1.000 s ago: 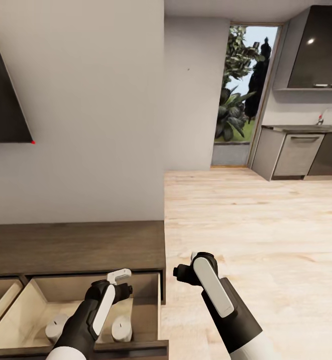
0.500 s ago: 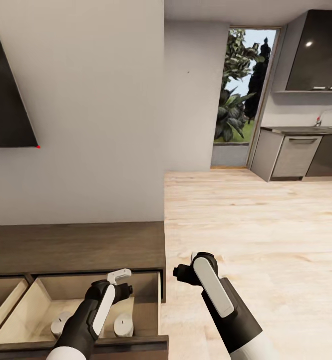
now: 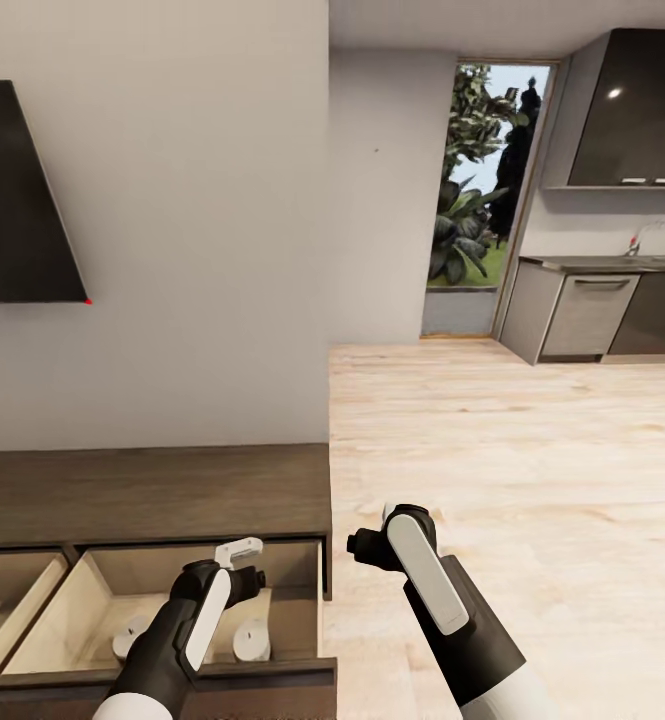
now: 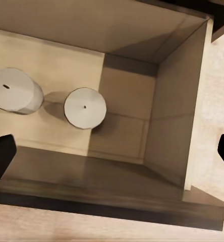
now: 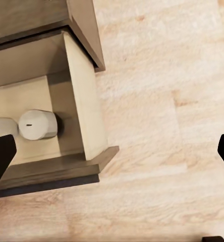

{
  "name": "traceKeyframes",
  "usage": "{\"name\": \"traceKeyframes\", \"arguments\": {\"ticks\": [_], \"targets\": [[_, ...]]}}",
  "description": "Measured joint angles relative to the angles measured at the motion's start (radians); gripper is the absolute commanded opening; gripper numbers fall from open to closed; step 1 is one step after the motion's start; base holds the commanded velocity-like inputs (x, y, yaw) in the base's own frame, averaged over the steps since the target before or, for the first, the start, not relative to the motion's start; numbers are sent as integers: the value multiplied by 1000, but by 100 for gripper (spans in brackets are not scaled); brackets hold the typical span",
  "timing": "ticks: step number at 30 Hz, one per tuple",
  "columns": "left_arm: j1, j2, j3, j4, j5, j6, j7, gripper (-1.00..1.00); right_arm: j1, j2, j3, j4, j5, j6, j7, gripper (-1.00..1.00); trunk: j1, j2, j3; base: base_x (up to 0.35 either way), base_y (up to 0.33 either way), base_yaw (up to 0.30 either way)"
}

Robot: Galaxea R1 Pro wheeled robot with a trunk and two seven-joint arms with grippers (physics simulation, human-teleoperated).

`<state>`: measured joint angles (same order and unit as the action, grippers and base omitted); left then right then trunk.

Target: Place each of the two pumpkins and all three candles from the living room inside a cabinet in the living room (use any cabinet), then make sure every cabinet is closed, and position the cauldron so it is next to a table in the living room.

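Two candles stowed, cabinet drawer open.
Far left, a dark wall panel [image 3: 22, 190]; below, the cabinet [image 3: 152, 495] with two candles [image 3: 250, 640] in its right drawer [image 4: 172, 116]. Left gripper [image 3: 240, 550] above that drawer, jaws spread, empty. Right gripper [image 3: 367, 545] over the wooden floor [image 3: 512, 450], jaws spread, empty. Likely next: fetching remaining items or shutting drawers.

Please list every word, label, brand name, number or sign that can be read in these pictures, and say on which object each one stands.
There is no readable text in any of the views.
The candles in the open drawer of the cabinet are plain, with no label.
The dark wall panel shows a small red dot at its lower corner, not a character.
The kitchen units carry no visible brand or number.
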<state>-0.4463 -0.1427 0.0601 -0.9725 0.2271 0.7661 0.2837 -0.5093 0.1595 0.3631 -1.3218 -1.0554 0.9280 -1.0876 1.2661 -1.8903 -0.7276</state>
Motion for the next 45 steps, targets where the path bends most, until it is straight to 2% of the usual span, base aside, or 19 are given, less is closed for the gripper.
{"name": "traceKeyframes", "arguments": {"ticks": [20, 26, 30, 32, 35, 36, 38, 39, 40, 42, 45], "targets": [[0, 2, 1, 0, 0, 3, -1, 100, 0, 0, -1, 10, 0, -3, 0, 100, -77, 140, 63, -106, 34, 0], [0, 3, 2, -5, -1, 26, -4, 100, 0, 0, 0, 22, -1, -50, 1, 100, -100, 182, 81, -4, 2, 0], [0, 8, 13, -48, 4, 51, -9, 100, 0, 0, 0, 27, -1, -57, 1, 100, -115, 210, 94, 0, 0, 0], [0, 10, 44, -85, 36, 90, -11, 100, 0, 0, 0, 29, 0, -58, 2, 100, -123, 224, 100, 0, 0, 0], [1, 13, 118, -122, 128, 147, -14, 100, 0, 0, 0, 29, 0, -59, 2, 100, -134, 245, 110, 0, 0, 0], [1, 20, 155, -132, 166, 171, -14, 100, 0, 0, 0, 29, 0, -60, 2, 100, -138, 252, 113, 0, 0, 0], [1, 54, 196, -138, 209, 208, -26, 100, 0, -1, -1, 29, 0, -60, 2, 100, -146, 266, 119, 0, 0, 0], [1, 72, 208, -140, 234, 225, -48, 100, 0, -1, -1, 29, 0, -60, 2, 100, -150, 273, 122, 0, 0, 0], [1, 93, 219, -141, 279, 246, -105, 100, 0, -1, -1, 29, 0, -60, 2, 100, -153, 280, 125, 0, 0, 0], [3, 129, 224, -141, 336, 264, -203, 100, 0, -1, -1, 29, 0, -59, 2, 100, -161, 294, 132, 0, 0, 0], [4, 190, 225, -140, 383, 274, -334, 100, 0, -2, -1, 29, 0, -60, 2, 100, -173, 315, 141, 0, 0, 0]]}}
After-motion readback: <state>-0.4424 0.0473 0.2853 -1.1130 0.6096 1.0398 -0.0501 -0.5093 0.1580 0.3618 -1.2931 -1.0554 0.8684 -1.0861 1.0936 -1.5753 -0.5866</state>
